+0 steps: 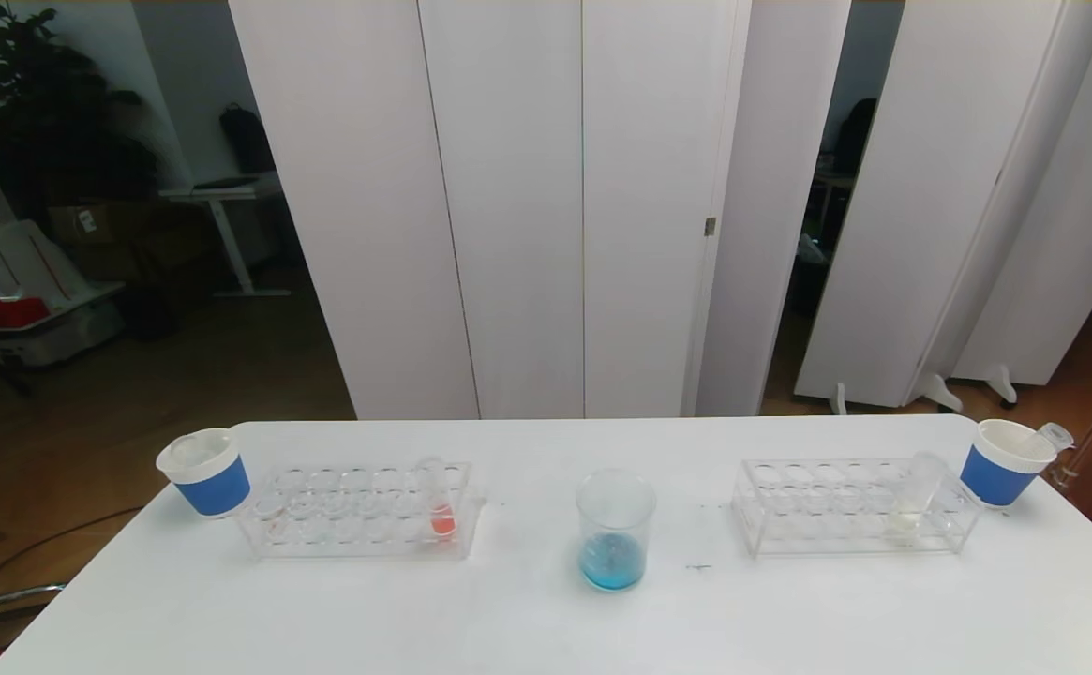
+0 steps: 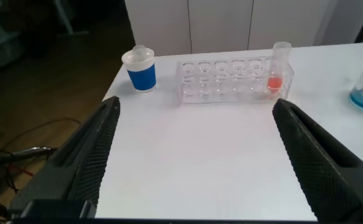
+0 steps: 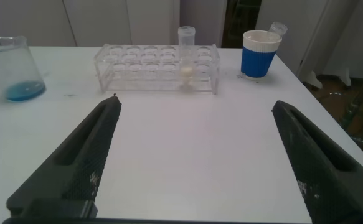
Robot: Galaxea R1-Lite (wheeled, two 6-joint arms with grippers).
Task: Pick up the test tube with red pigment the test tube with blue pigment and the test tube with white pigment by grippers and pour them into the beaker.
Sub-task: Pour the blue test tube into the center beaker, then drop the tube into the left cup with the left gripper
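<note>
Counter [image 1: 527, 628]: plain white. Beaker [image 1: 614, 530]: clear, bright blue liquid at bottom. Two racks [image 1: 358, 511] [image 1: 850, 506]: clear. Left tube [image 1: 438, 506]: orange-red liquid. Right tube [image 1: 911, 502]: whitish liquid. Cups [image 1: 208, 473] [image 1: 1005, 464]: blue, white rims. Gripper fingers [image 2: 84, 162] [image 3: 84, 155]: black, textured.

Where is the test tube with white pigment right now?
In the head view, the test tube with white pigment stands in the right-hand rack, near its end closest to the right blue cup, well right of the beaker.
</note>
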